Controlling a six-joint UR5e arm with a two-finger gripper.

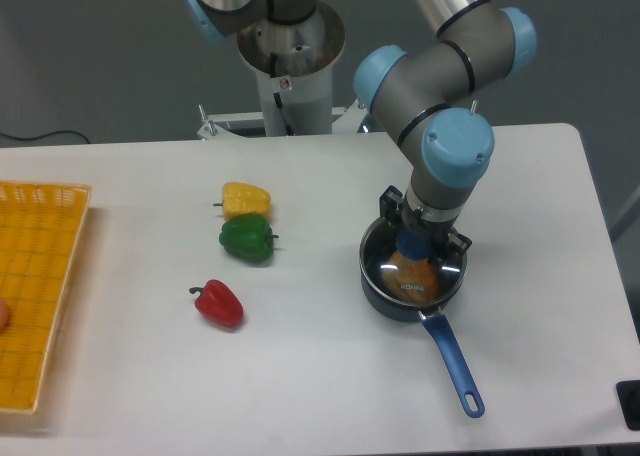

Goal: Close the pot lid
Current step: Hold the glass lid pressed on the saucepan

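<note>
The pot [385, 288] is a small dark saucepan on the right half of the table, its long blue handle [455, 364] pointing toward the front edge. The glass pot lid [432, 276] lies flat on the pot's rim, with something orange showing through it. My gripper [420, 238] hangs straight down over the lid's blue knob [411, 244]. Its black fingers [390, 208] stand wide on either side of the knob, with gaps showing, so it looks open.
A yellow pepper [245, 199], a green pepper [247, 239] and a red pepper [219, 303] lie left of the pot. A yellow basket [40, 226] sits at the table's left edge. The arm's base column [292, 76] rises behind the table.
</note>
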